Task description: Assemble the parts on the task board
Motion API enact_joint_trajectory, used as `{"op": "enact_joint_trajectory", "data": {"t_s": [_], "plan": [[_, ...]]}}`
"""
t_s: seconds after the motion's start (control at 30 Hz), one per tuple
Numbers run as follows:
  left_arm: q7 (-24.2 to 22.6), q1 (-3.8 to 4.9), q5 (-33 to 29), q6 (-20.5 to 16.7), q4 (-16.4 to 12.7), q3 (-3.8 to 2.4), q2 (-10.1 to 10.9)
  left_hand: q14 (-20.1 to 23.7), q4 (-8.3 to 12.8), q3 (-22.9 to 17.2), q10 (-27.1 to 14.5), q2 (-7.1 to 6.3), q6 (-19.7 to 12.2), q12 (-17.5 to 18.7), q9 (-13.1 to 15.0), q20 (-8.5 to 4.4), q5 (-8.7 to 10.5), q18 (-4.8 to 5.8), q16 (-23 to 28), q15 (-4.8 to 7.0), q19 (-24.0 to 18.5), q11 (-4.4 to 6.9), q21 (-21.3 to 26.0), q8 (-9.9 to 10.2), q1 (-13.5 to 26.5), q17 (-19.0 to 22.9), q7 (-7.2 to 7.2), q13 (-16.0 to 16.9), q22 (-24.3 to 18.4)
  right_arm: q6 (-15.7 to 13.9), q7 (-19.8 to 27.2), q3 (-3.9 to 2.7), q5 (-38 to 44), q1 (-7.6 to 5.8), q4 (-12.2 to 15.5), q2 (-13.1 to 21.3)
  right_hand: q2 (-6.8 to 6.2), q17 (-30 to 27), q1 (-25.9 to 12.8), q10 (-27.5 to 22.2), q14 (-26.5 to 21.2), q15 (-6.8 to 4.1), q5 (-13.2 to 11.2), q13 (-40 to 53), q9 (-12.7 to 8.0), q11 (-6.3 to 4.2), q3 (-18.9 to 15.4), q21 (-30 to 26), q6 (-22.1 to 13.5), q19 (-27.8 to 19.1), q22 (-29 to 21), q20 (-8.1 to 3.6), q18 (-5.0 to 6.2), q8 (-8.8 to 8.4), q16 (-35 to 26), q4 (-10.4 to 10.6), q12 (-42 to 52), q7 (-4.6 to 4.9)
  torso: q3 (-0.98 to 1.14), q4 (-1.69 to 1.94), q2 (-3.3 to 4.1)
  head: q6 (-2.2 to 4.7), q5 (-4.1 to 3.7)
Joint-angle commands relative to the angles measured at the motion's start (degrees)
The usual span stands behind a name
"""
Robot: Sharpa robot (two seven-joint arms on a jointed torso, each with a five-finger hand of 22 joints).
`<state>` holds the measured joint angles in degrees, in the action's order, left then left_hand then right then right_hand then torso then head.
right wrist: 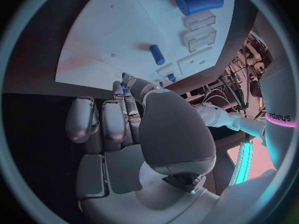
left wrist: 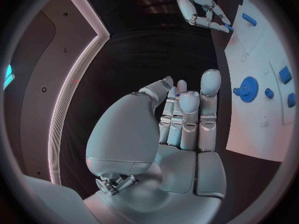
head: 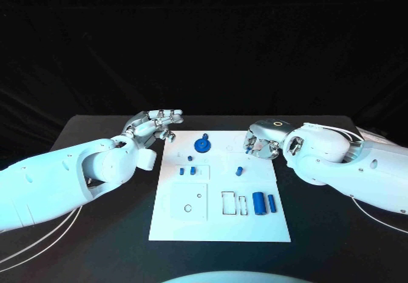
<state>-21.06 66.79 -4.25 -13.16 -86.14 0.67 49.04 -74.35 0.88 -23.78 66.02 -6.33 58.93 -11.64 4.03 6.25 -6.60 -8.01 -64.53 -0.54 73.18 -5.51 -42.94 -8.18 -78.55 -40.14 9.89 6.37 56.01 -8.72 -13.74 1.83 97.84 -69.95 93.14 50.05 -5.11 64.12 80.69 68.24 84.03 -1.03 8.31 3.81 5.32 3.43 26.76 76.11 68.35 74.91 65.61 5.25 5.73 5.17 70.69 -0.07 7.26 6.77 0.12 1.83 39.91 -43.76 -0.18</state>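
Note:
The white task board (head: 219,227) lies in the middle of the table. A blue gear (head: 202,144) sits near its far edge, with two small blue pegs (head: 181,171) nearer and a short blue pin (head: 239,171) to their right. Two blue cylinders (head: 258,203) lie beside the rectangular slots. My left hand (head: 153,127) hovers off the board's far left corner, fingers straight and holding nothing; the left wrist view shows the gear (left wrist: 248,88) beyond it. My right hand (head: 262,141) is over the far right corner, pinching a small blue part (head: 249,150) at its fingertips (right wrist: 124,79).
Black table (head: 102,236) surrounds the board. Thin white cables (head: 51,236) trail along the table at the near left under my left arm. The right wrist view shows a large blue cylinder (right wrist: 199,1) and a small pin (right wrist: 157,55) on the board.

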Motion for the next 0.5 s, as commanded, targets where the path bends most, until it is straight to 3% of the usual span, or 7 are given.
{"op": "enact_joint_trajectory", "data": {"t_s": [0.03,0.27,0.5], "plan": [[-0.47,0.01,-0.31,-0.47,0.05,-0.03,0.04,0.4,0.22,0.18,-0.36,0.24,-0.33,-0.12,-0.06,0.02,-0.34,-1.12,-0.15,-0.04,-0.41,0.06,0.22,-0.28,-0.26,0.06,0.02,0.05,-0.04,-1.66,-0.16,-0.03,-2.88,-0.06,1.77,-0.3,0.42,0.04,-0.42,0.28,1.86,0.11,-0.11,-0.05,0.11,0.27,0.32,0.36,0.15,0.54,0.06,0.0,-0.43,0.1,0.25,-0.02,-0.29,0.19,0.02,-0.04,0.06,0.33,0.36],[-0.79,0.01,-0.83,-0.92,-0.15,-0.03,-0.13,0.41,0.31,0.11,-0.41,0.46,-0.34,-0.32,-0.05,0.02,-0.4,-1.11,-0.23,-0.04,-0.34,0.06,0.12,-0.34,-0.49,0.1,0.03,0.1,0.03,-1.28,0.91,-0.01,-4.42,0.15,5.26,-2.87,0.45,0.16,-0.44,0.14,1.89,0.17,-0.27,-0.09,0.11,0.36,0.48,0.42,-0.08,0.56,0.14,0.0,-0.44,-0.07,0.38,-0.09,-0.57,0.34,-0.16,0.08,0.02,-0.05,0.86],[-0.79,0.01,-1.08,-0.95,-0.36,-0.04,-0.24,0.4,0.32,0.1,-0.41,0.49,-0.33,-0.34,-0.05,0.02,-0.41,-1.1,-0.24,-0.03,-0.32,0.06,0.09,-0.35,-0.51,0.11,0.03,0.11,0.05,-0.32,1.88,0.34,-4.78,1.35,6.5,-6.0,0.52,0.14,-0.41,0.03,1.88,0.22,-0.33,-0.11,0.12,0.44,0.62,0.44,-0.25,0.55,0.15,0.02,-0.44,-0.18,0.4,-0.17,-0.76,0.46,-0.13,-0.01,-0.01,-0.64,1.5]]}}
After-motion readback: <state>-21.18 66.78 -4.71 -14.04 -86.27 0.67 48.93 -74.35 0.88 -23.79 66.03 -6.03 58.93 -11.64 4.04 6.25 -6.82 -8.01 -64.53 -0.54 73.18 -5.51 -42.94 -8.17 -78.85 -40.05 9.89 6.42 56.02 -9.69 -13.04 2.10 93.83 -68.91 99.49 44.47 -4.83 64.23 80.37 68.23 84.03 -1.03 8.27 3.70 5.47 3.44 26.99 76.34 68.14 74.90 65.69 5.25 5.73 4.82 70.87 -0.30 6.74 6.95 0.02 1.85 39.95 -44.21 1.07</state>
